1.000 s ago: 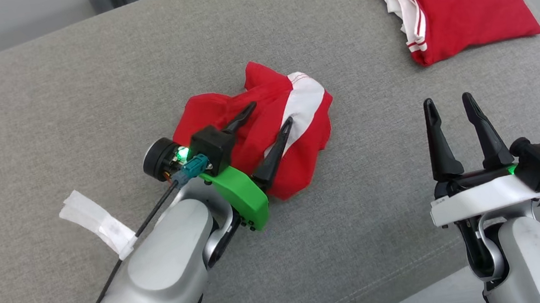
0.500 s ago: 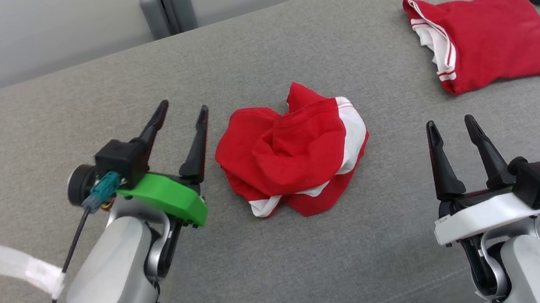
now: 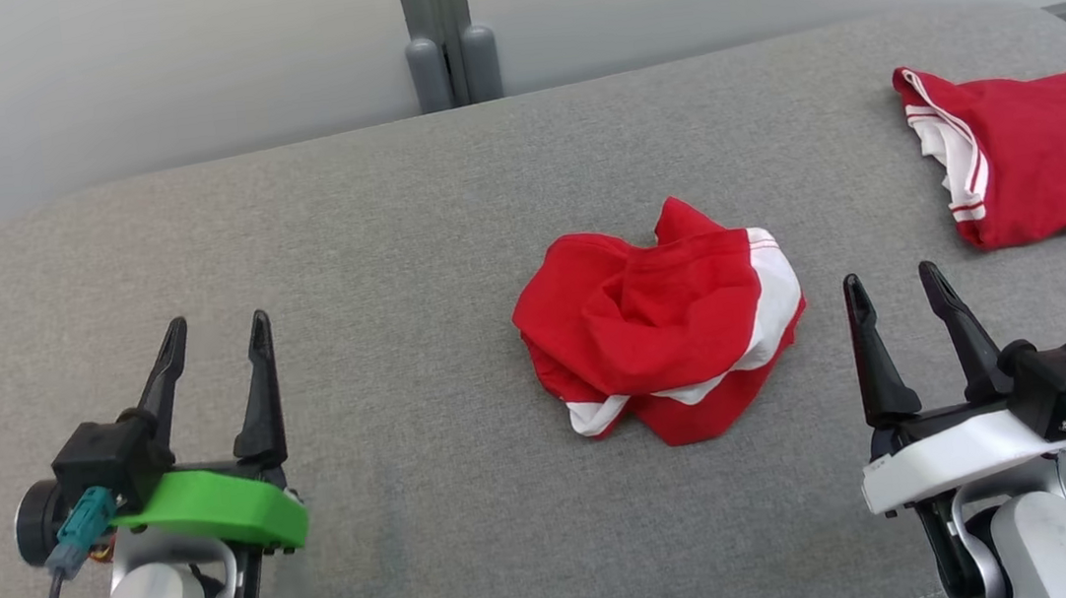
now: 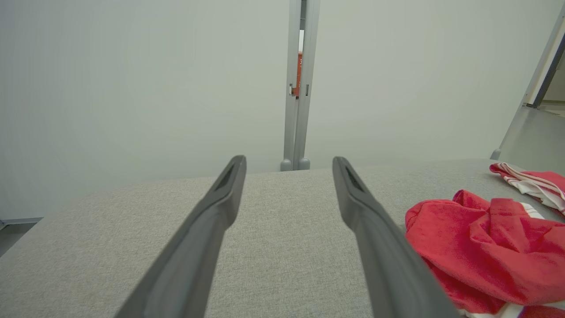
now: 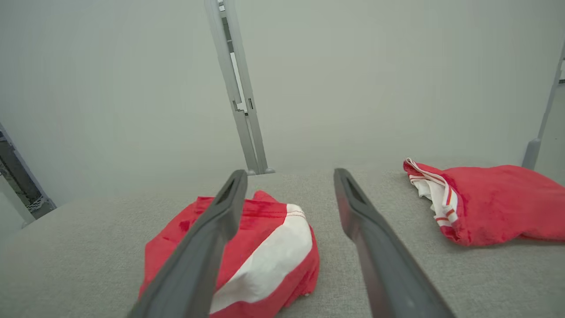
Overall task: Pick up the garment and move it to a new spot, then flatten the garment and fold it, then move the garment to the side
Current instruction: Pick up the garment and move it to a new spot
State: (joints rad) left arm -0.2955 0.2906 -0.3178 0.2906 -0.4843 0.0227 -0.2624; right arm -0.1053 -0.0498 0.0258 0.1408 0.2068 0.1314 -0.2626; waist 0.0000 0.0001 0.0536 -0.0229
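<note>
While the garment [image 3: 660, 325] is lying crumpled near the middle of the grey cushioned surface [image 3: 369, 247], it is showing itself as a bunched red heap with a broad white panel wrapping its right side and a thin white edge peeking out under its near left corner. Soft folds are crossing its top, and one red peak is poking up at the far edge, pointing away from the robot. Its long axis is running roughly across the head view, tilting a little from the near left corner up toward the far right, where the white panel is facing the right gripper [image 3: 888, 276]. That gripper is hovering near the heap's right side, apart from it, fingers spread and holding nothing; in the right wrist view the heap is sitting partly behind the left-hand finger. The left gripper [image 3: 217, 322] is hanging well apart to the left, its fingers likewise spread and empty, pointing toward the far edge. A second red garment [image 3: 1043, 156] with white and red striped trim is lying flatter at the far right of the surface.
</note>
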